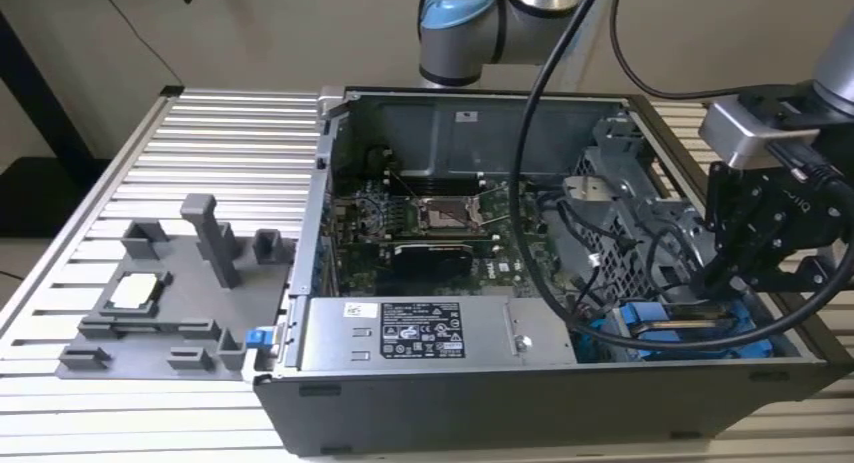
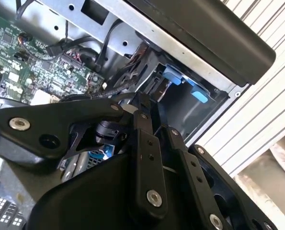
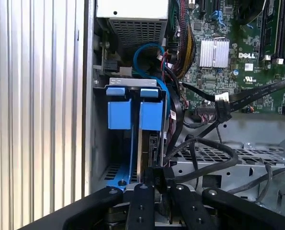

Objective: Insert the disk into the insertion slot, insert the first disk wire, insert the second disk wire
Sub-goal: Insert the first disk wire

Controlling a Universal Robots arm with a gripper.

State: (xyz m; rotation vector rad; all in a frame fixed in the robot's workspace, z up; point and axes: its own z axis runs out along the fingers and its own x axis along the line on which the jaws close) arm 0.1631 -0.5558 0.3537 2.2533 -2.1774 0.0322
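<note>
The disk (image 3: 148, 143) stands edge-on in the insertion slot (image 3: 99, 143), its blue caddy rail alongside it and two blue tabs (image 3: 119, 109) beyond. In the exterior view the blue-framed disk (image 1: 674, 335) lies at the case's near corner, on that view's right. My black gripper (image 3: 157, 181) is down at the disk's near edge, shut on the black connector of a disk wire (image 3: 214, 165) that loops away over the perforated cage. The gripper (image 1: 707, 283) hangs just above the bay, and its fingers (image 2: 143, 143) converge toward the blue tabs (image 2: 173, 74).
The open computer case (image 1: 320, 163) sits on a slatted metal table (image 1: 214, 123). A grey power supply (image 1: 414, 333) fills the front, with the motherboard (image 1: 427, 223) behind it. Black cables (image 1: 601, 243) cross the perforated cage (image 3: 257, 158). A grey fixture (image 1: 160, 293) stands at the exterior view's left.
</note>
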